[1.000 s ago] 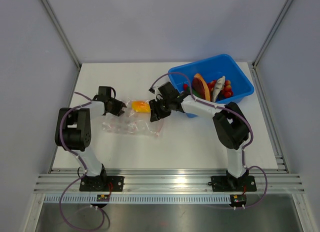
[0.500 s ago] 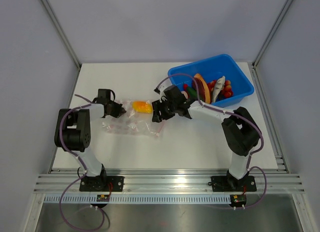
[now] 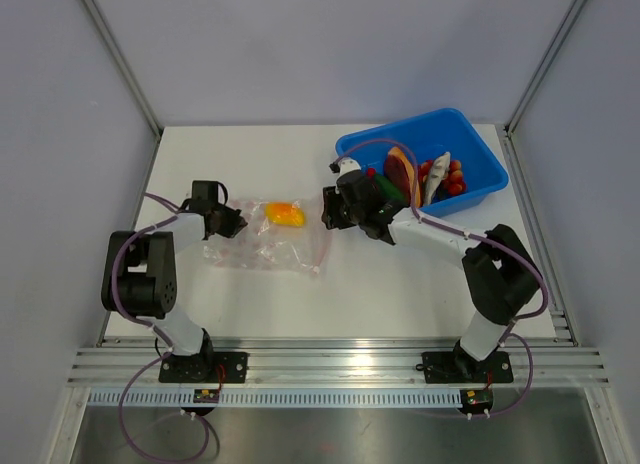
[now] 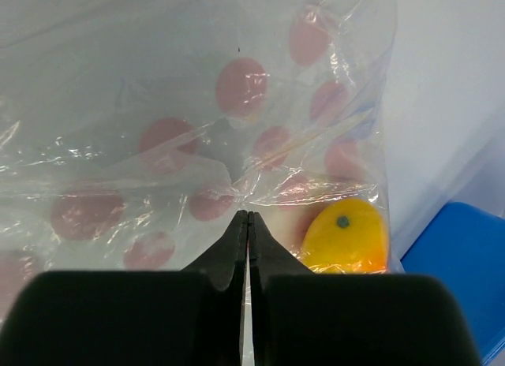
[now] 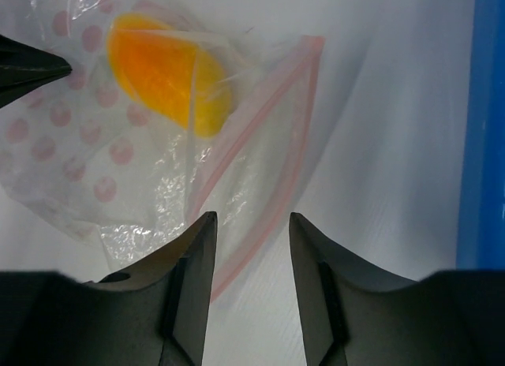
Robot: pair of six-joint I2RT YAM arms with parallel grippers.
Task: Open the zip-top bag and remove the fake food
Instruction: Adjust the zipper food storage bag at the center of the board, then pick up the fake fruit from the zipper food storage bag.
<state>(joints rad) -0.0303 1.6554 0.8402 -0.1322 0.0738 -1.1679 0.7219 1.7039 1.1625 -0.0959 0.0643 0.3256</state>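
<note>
The zip-top bag point(image 3: 268, 246) is clear with pink dots and lies flat on the white table, its pinkish zip strip point(image 5: 272, 137) at the right end. A yellow fruit point(image 3: 283, 214) sits inside its upper part; it also shows in the left wrist view point(image 4: 346, 234) and the right wrist view point(image 5: 170, 72). My left gripper point(image 3: 226, 224) is shut on the bag's film point(image 4: 237, 145) at the left end. My right gripper point(image 3: 329, 210) is open and empty, hovering over the zip strip, jaws apart point(image 5: 252, 220). More fake food lies in the blue bin point(image 3: 480, 189): tomatoes point(image 3: 447, 174), fish point(image 3: 437, 176), orange-brown wedge point(image 3: 402, 170).
The blue bin stands at the back right, close behind my right arm; its wall shows at the right edge of the right wrist view point(image 5: 489, 129) and in the left wrist view point(image 4: 458, 279). Metal frame posts rise at the table's back corners.
My right gripper has moved right and back, away from the yellow fruit. The bag's zip end is about where it was. My left gripper has shifted slightly, now shut on the bag.
</note>
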